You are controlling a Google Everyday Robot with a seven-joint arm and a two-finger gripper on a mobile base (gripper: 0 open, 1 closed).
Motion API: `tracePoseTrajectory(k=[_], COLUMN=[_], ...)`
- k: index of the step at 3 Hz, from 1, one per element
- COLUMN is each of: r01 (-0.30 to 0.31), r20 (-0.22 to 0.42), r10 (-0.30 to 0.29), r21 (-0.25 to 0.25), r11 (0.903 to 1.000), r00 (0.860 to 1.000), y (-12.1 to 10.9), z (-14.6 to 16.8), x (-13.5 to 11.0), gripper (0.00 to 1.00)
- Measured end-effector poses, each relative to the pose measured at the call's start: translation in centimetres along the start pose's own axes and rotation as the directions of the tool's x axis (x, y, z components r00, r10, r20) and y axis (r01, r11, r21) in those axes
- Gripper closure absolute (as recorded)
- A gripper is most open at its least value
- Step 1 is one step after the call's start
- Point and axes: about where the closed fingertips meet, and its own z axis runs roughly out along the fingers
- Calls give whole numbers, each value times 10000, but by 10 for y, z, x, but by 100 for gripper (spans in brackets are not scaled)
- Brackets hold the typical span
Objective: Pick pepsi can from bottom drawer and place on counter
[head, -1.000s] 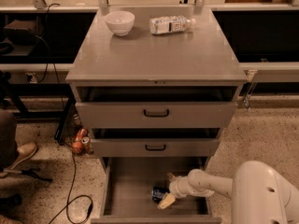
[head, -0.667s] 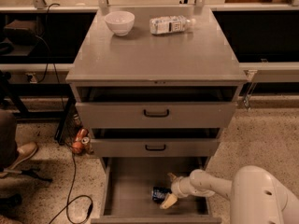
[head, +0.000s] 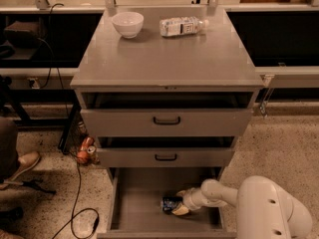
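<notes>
Matte-grey metal counter [head: 164, 63]: round white bowl [head: 127, 24] at back left, clear plastic water bottle [head: 182, 26] lying on its side right of it, white label unreadable. Deep grey bottom drawer [head: 144, 208] stands open, small blue pepsi can [head: 169, 203] on its side right of centre, markings unreadable. My cream gripper [head: 179, 202] is at the can's right end; I cannot tell whether I have hold of it.

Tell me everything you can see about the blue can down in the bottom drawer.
The small blue aluminium drink can looks dark, with a pale marking barely visible. It rests on the flat grey floor of the open bottom metal drawer, around the middle; upright or lying, I cannot tell. The robot's cream claw is right against it from the picture's right.
</notes>
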Motion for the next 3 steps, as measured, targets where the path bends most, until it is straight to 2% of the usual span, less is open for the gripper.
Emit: tracePoseTrajectory(k=[1,2,3], r01=[138,13,-302], r20=[433,1121,2265], r10=[-144,-39,169], r21=[147,237,554], r11=[9998,9997,9980], r00=[9990,9937,9739], y=[-3,-2,0], z=[-15,-33,-99], x=[-10,-17,-36], gripper=[80,100,100])
